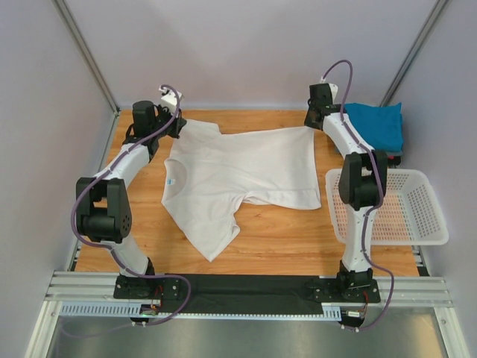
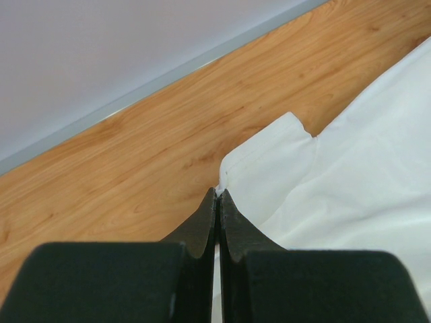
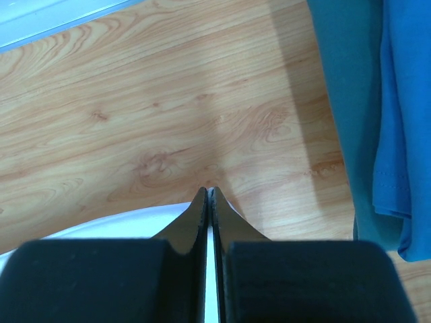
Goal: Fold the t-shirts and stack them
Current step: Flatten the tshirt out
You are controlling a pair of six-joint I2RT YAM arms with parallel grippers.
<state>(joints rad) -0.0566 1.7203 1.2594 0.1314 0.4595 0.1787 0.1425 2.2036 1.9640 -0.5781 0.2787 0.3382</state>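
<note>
1. The white t-shirt [image 1: 238, 179] is spread over the middle of the wooden counter [image 1: 298, 239], its far edge held up by both hands. Its collar points to 9 o'clock and its bottom hem to 3 o'clock.
2. One sleeve reaches toward 11 o'clock; the other hangs toward 6 o'clock, near the arm bases.
3. The left hand [image 1: 173, 123] sits at the shirt's 10 o'clock corner. In its wrist view the left hand [image 2: 219, 192] is clenched, with a sliver of white cloth nipped between the tips — it is grasping the edge of the far sleeve [image 2: 269, 168].
4. The right hand [image 1: 313, 118] sits at the shirt's 2 o'clock corner, at the far end of the hem. In its wrist view the right hand [image 3: 209, 190] is also pressed tight together, and white cloth [image 3: 121, 222] runs right up under its fingers, so it is gripping the hem corner.
5. A folded teal t-shirt [image 1: 376, 125] rests at the counter's 2 o'clock corner, just beside the right hand; its blue folds [image 3: 404, 101] fill the 3 o'clock side of the right wrist view.
6. A white mesh basket [image 1: 428, 216] stands at the counter's 4 o'clock edge, beside the right arm and apart from the white t-shirt.
</note>
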